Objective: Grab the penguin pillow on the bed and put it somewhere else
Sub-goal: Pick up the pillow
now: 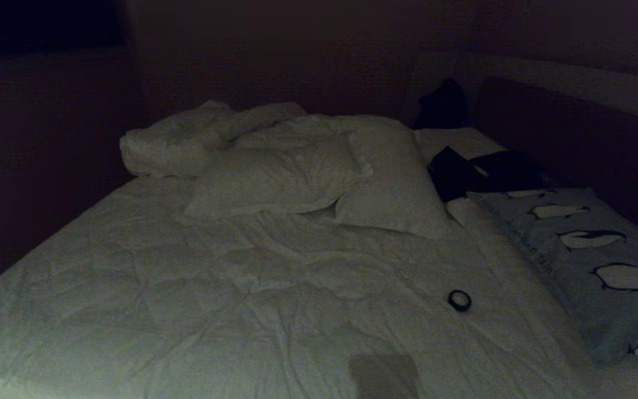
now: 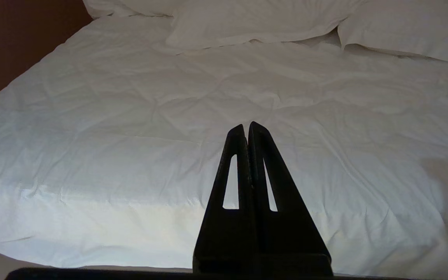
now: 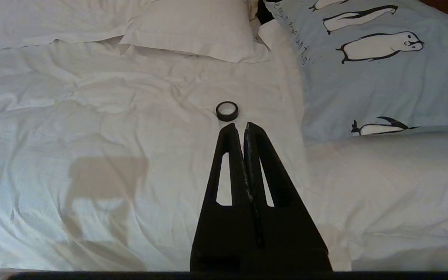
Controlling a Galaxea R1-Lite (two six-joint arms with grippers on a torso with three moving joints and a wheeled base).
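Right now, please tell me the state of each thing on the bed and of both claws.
penguin pillow: lying flat at the bed's right edge, untouched.
white pillows: rumpled, lying at the bed's far side.
black ring: lying flat on the bedding, left of the penguin pillow.
bed: unmade, bedding wrinkled.
left claw: shut, empty.
right claw: shut, empty.

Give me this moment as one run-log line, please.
penguin pillow: untouched, bed's right side | left gripper: shut | right gripper: shut

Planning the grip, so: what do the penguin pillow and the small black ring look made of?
Penguin pillow: soft woven fabric, probably cotton, matte, with creases and a printed pattern. Black ring: looks like a roll of tape, thin dark band, slightly glossy; material uncertain.
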